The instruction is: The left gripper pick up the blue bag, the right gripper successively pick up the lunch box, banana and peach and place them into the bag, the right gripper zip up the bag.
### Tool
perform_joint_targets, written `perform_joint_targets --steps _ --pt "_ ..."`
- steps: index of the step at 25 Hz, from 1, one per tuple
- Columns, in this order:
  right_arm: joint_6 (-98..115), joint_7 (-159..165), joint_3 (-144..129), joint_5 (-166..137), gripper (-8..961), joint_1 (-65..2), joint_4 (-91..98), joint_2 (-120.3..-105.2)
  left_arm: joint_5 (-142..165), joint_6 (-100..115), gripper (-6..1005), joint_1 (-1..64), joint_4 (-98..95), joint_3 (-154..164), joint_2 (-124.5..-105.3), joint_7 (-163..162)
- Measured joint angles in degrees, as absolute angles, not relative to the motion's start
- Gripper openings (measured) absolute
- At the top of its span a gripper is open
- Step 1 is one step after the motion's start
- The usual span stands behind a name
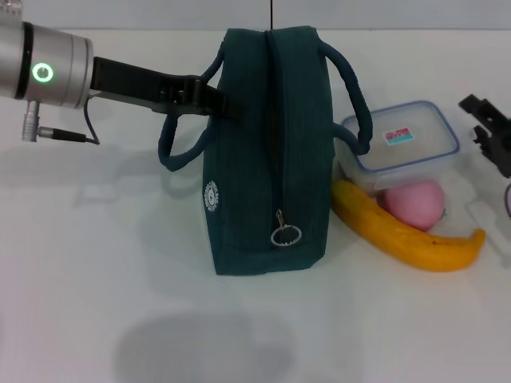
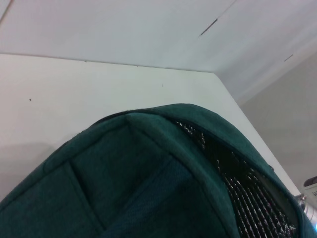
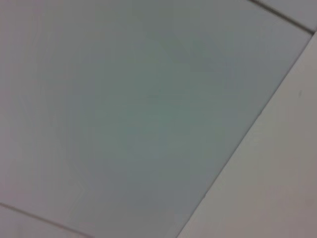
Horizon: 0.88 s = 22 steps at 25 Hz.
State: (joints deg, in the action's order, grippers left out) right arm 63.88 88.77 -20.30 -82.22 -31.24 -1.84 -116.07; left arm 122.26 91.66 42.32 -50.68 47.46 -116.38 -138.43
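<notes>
I see the table (image 1: 96, 303), white, carrying everything in the head view. The bag (image 1: 267, 152) stands upright at centre, dark teal, its zipper running along the top towards me with the ring pull (image 1: 286, 234) hanging at the near end; the left wrist view shows the mouth parted along part of its length, with silvery lining (image 2: 237, 183) visible inside. My left arm (image 1: 48, 68) reaches in from the left, and the left gripper (image 1: 209, 100) sits at the bag's left flank, up by the base of the left handle (image 1: 177, 148), which loops out below it. The fingers touch or overlap the fabric there, but I cannot tell how far they are spread or whether they have a grip. The right handle (image 1: 351, 88) arches over to the other side and ends against the lunch box (image 1: 403, 148), a clear box with a blue-rimmed lid, lying just right of the bag. The banana (image 1: 407, 235) lies in front of the box, one end against the bag's right side, the other pointing away to the right. The peach (image 1: 413, 203), pink, sits between box and banana, touching both. The right gripper (image 1: 491, 132) is at the far right edge, beside the box and clear of it, only partly in frame; it is open. The right wrist view shows only the pale table's edge against a grey surface with dark seams.
</notes>
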Motion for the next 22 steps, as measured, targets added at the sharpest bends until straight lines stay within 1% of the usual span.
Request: perform_joint_targets --steps 5,13,22 --pt "64.1 88.8 -22.5 -82.3 768 -32.7 -2.7 -116.1 122.3 91.7 47 42.5 -50.7 47.9 -116.57 -138.4" --pt "65.3 88.8 -23.6 -83.0 761 -32.3 -2.9 -116.19 122.3 91.7 47 42.6 -50.7 49.6 -116.81 -138.6" --pt "68.1 88.8 -23.6 -83.0 481 -30.7 -2.8 -116.03 122.3 91.7 48 42.2 -50.6 49.6 -116.81 -138.8"
